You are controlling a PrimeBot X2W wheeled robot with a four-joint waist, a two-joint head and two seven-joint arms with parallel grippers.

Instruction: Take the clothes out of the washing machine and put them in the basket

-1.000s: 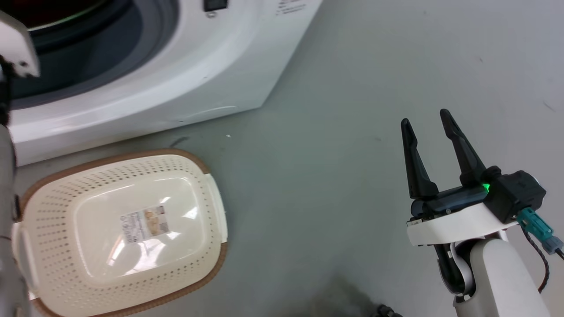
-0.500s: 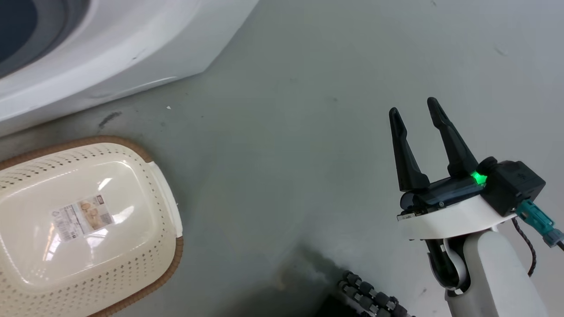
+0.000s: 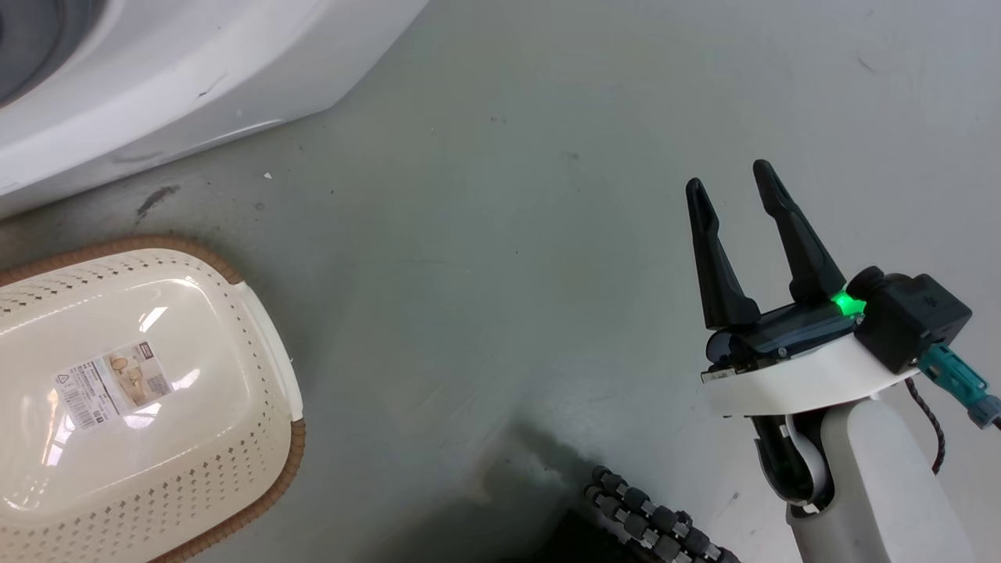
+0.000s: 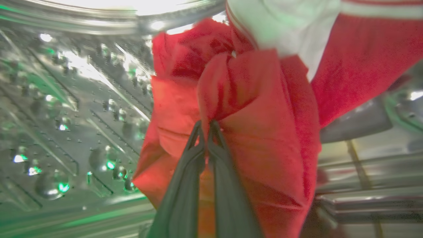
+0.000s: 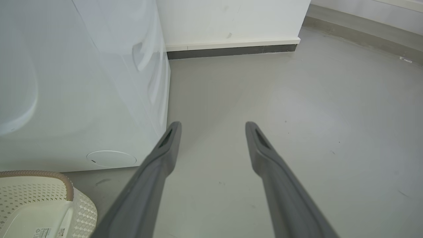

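In the left wrist view my left gripper (image 4: pixel 205 125) is shut on a fold of the red clothes (image 4: pixel 261 112), which have a white part at the top; the perforated steel drum of the washing machine (image 4: pixel 66 109) surrounds them. The machine's white front (image 3: pixel 156 70) fills the upper left of the head view. The cream basket (image 3: pixel 258 375) with a brown rim stands on the floor at the lower left, holding nothing but its paper label. My right gripper (image 3: pixel 729 178) hovers open over bare floor at the right, with nothing between its fingers; its fingertips (image 5: pixel 174 127) are well apart.
The grey floor (image 3: pixel 485 250) spreads between basket and right arm. The machine's white side panel (image 5: pixel 82 82) and the basket's corner (image 5: pixel 36 195) lie left of my right gripper. A white wall with a dark skirting (image 5: pixel 231 51) stands beyond. Black ribbed rollers (image 3: pixel 649 520) show at the bottom edge.
The head camera has swung right and down, so the machine and basket slid left in the picture and the pale left forearm left it. The right gripper stays open.
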